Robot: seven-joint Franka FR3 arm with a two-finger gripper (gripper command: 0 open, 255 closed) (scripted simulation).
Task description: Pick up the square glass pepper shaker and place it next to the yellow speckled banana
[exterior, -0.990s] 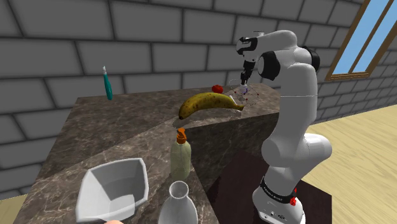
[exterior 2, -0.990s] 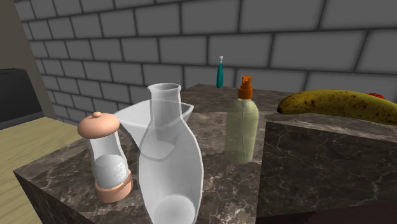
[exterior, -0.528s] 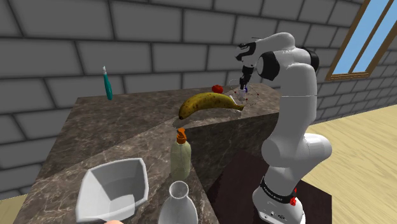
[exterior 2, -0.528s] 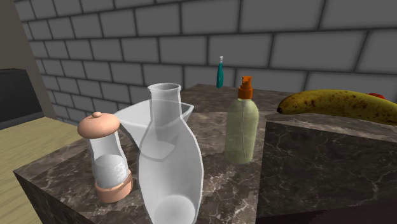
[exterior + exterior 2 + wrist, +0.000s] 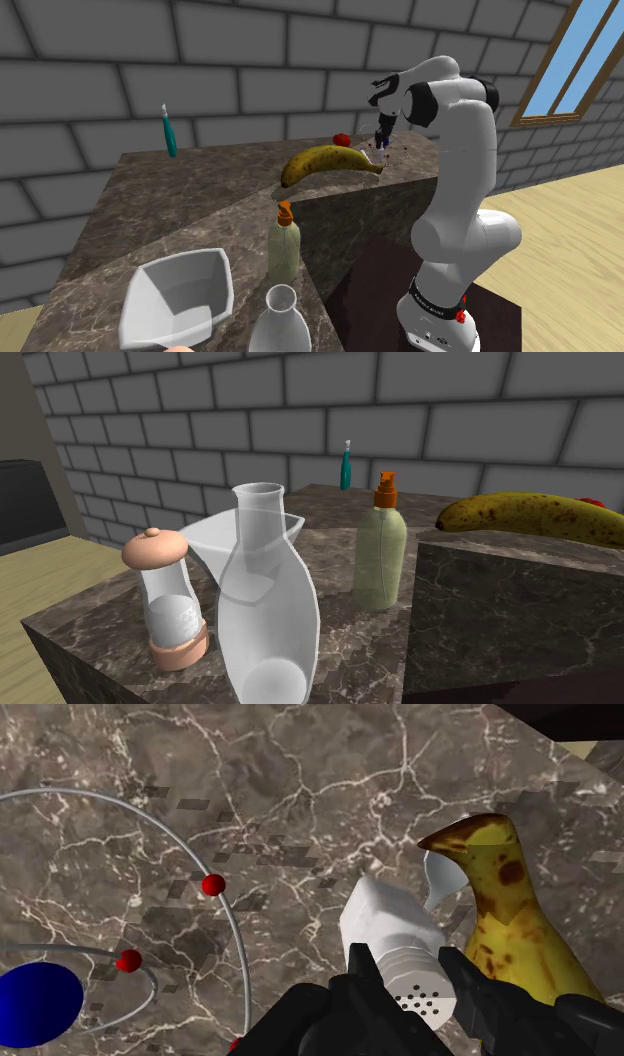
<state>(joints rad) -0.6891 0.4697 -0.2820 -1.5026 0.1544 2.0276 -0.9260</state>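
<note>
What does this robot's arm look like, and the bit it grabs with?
The arm is a chain of smooth, rounded white segments with dark joints between them. A dark band with small red dots rings its base. At the tip sit two blocky, all-black jaws. No loose cables show.

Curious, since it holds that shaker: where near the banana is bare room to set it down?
Bare marble counter lies between the banana and the wire hoops with red beads. It is crowded where the bowl, carafe and pump bottle stand.
</note>
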